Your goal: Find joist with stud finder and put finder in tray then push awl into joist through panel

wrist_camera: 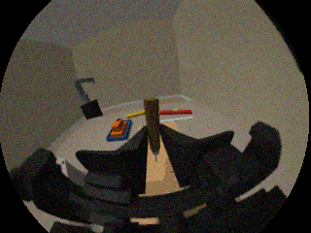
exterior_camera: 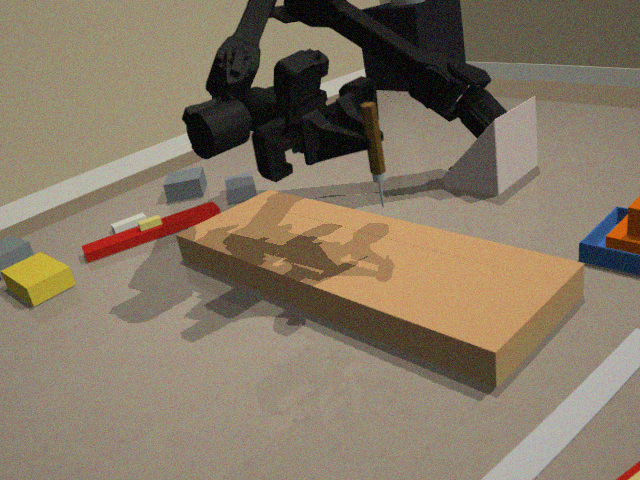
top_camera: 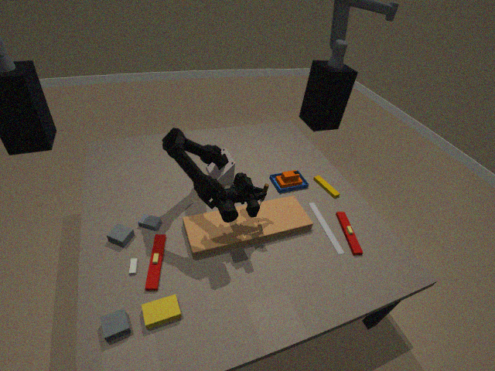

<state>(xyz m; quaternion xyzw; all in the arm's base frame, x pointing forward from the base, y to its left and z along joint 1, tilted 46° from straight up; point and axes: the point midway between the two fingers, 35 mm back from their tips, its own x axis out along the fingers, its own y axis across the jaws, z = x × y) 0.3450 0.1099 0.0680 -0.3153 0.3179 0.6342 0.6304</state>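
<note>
My gripper (top_camera: 264, 192) (exterior_camera: 375, 138) (wrist_camera: 154, 127) is shut on the awl (top_camera: 266, 186) (exterior_camera: 372, 126) (wrist_camera: 152, 116), gripping its brown wooden handle. The awl is close to upright, slightly tilted, with its thin metal tip pointing down. It hangs in the air near the back long edge of the floor panel (top_camera: 279, 219) (exterior_camera: 465, 279) (wrist_camera: 157, 182); the tip touches nothing that I can see. The arm's shadow falls on the panel. The joist is hidden. The orange stud finder (top_camera: 290, 178) (exterior_camera: 622, 239) (wrist_camera: 117, 128) sits in the blue tray (top_camera: 295, 188) (exterior_camera: 604, 260).
Right of the panel lie a white strip (top_camera: 326, 228) (exterior_camera: 568, 413), a yellow bar (top_camera: 326, 186) and a red level (top_camera: 345, 223). Left are another red level (top_camera: 152, 275) (exterior_camera: 113, 246), a white piece (top_camera: 133, 266), a yellow block (top_camera: 161, 310) (exterior_camera: 38, 276) and several grey blocks (top_camera: 120, 235) (exterior_camera: 185, 184).
</note>
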